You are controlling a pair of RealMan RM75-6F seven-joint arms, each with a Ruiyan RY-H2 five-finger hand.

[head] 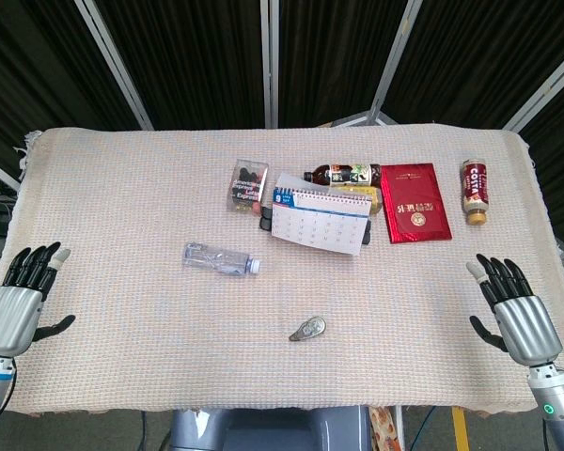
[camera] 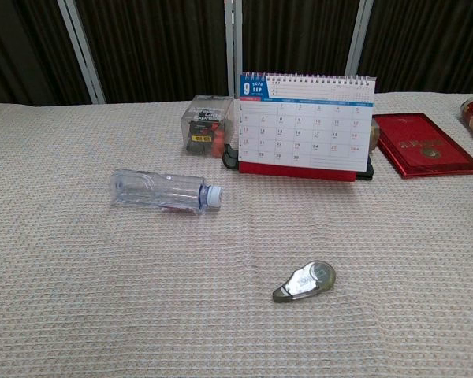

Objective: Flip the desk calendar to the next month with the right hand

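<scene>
Currently the calendar (camera: 306,124) stands upright at the table's (head: 113,282) centre-rear, its spiral binding along the top edge and a red base along the bottom. The facing page shows a blue header block marked 9 SEP above a white date grid with some red numerals. In the head view the calendar (head: 321,223) appears tilted, its lower edge running down toward 4 o'clock.

Just beside the calendar at 9 o'clock sits a clear box (camera: 205,124) with dark and orange contents. At 12 o'clock, behind it, a dark bottle (head: 343,174) lies on its side. At 3 o'clock a red booklet (head: 415,202) lies flat, and further along at 3 o'clock a brown bottle (head: 475,191) lies with its cap toward the front edge. At 8 o'clock from the calendar a clear bottle (camera: 164,191) lies on its side, white cap pointing right. At 6 o'clock, well apart, rests a small correction-tape dispenser (camera: 304,281).

The right hand (head: 509,308) hovers near the table's right front corner, at 4 o'clock from the calendar and well apart from it, fingers extended and spread, holding nothing. The left hand (head: 23,301) sits at the left front edge, fingers likewise extended and spread, thumb out to the side, empty. Neither hand appears in the chest view.
</scene>
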